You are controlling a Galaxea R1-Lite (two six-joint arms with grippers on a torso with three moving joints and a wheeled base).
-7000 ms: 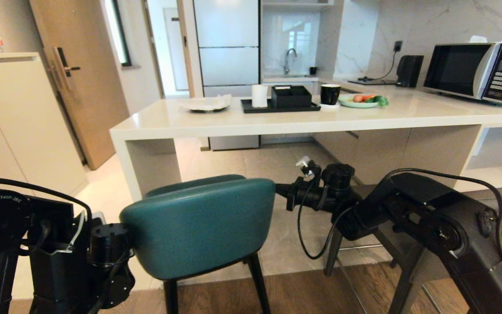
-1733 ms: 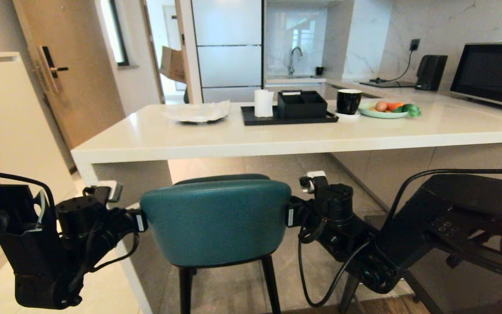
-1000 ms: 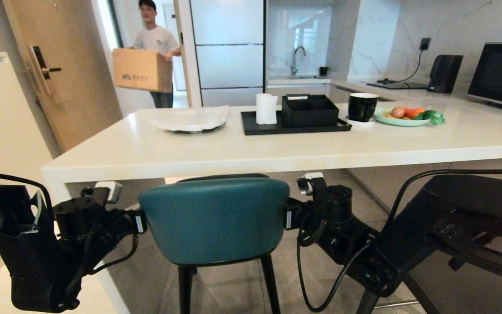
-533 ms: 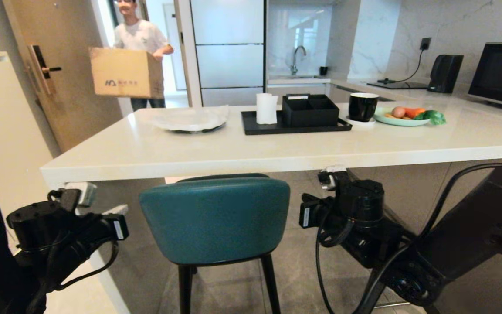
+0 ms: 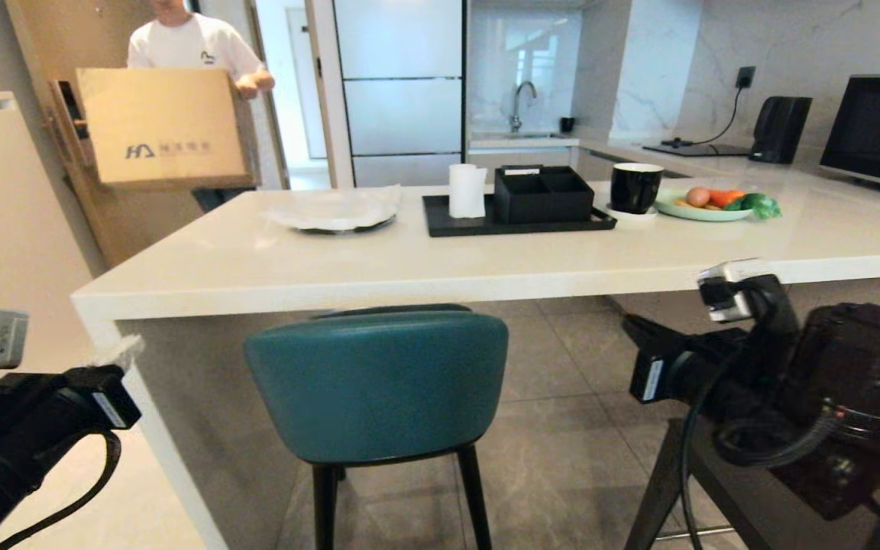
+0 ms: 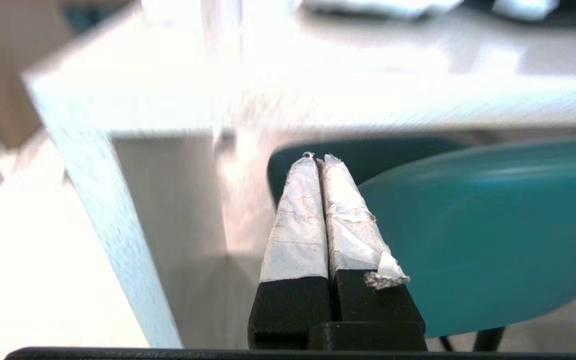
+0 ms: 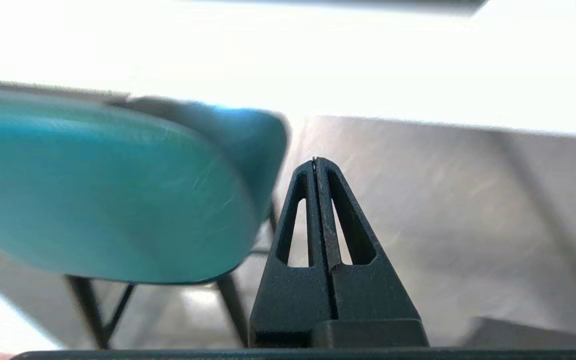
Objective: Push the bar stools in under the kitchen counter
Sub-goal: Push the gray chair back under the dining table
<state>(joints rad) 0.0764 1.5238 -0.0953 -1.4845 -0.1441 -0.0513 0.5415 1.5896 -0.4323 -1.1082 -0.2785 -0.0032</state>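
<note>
Standing tucked under the kitchen counter point(image 5: 425, 263), the teal bar stool point(image 5: 376, 386) lies between the closed, empty left gripper point(image 6: 319, 162) and right gripper point(image 7: 315, 162), touching neither.

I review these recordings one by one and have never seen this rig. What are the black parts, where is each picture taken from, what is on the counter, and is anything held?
The black parts are a wheeled robot's two arms. The wide picture comes from its head camera; the two close-ups come from cameras on its wrists, looking along the fingers.

In the head view the left pincer and right pincer flank the teal stool, clear of it. Both are shut and hold nothing; the wrist views show the left fingers and right fingers pressed together.

The stool's seat sits under the kitchen counter. On the counter: a plate, a black tray with a paper roll and a black box, a black mug, and a dish of vegetables. Behind, a person carries a cardboard box.
</note>
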